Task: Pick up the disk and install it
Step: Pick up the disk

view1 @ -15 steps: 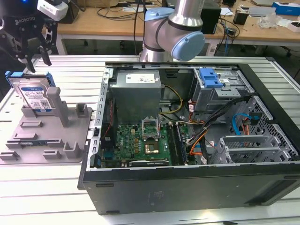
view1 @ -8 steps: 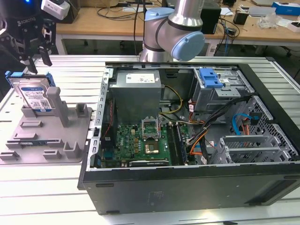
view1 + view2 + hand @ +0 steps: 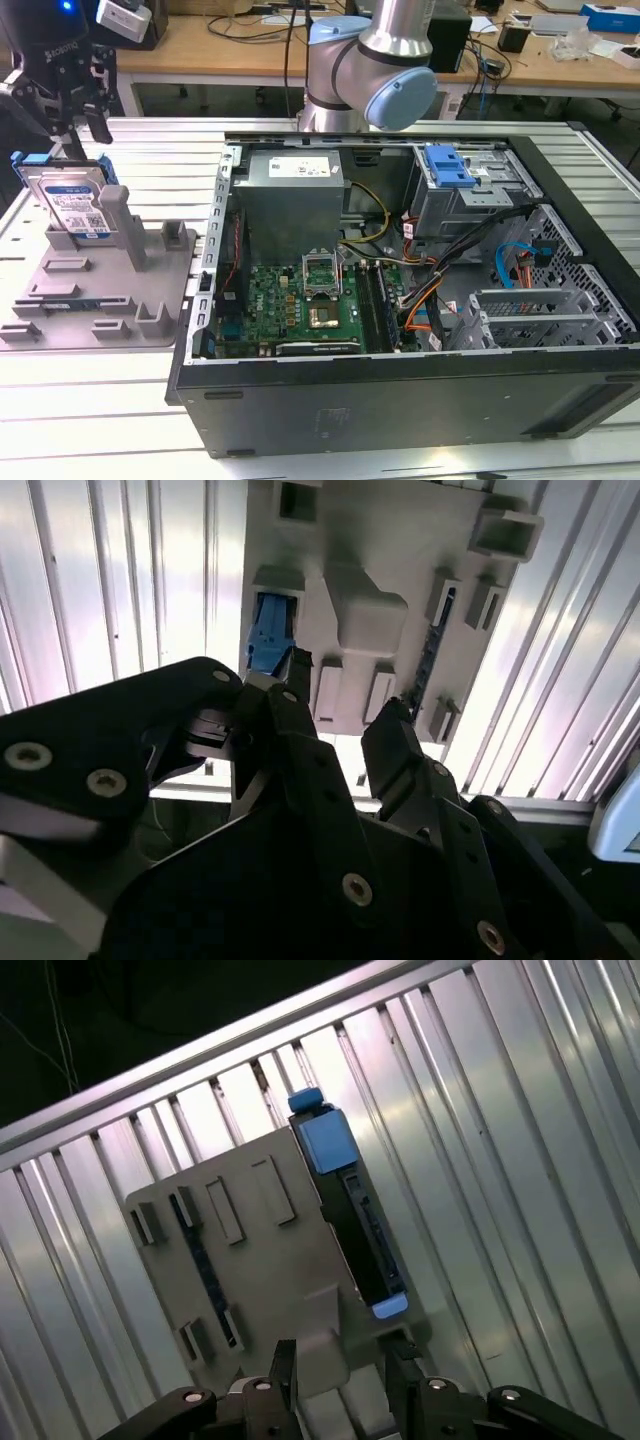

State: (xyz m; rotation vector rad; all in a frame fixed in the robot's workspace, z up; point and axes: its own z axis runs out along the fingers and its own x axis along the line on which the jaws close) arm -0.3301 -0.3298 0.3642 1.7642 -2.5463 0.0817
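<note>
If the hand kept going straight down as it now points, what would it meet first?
Most likely the top edge of the disk, which stands in the grey fixture tray right under the open hand; exact depth is unclear.

Sticker on disk: white-and-blue, print too small to read.
Sticker on power supply: white, print too small to read.
Other legible text: none.

Lab, cluttered workbenches, slatted aluminium table

Blue-framed silver disk (white-and-blue label facing out), upright on edge in the grey fixture tray
</note>
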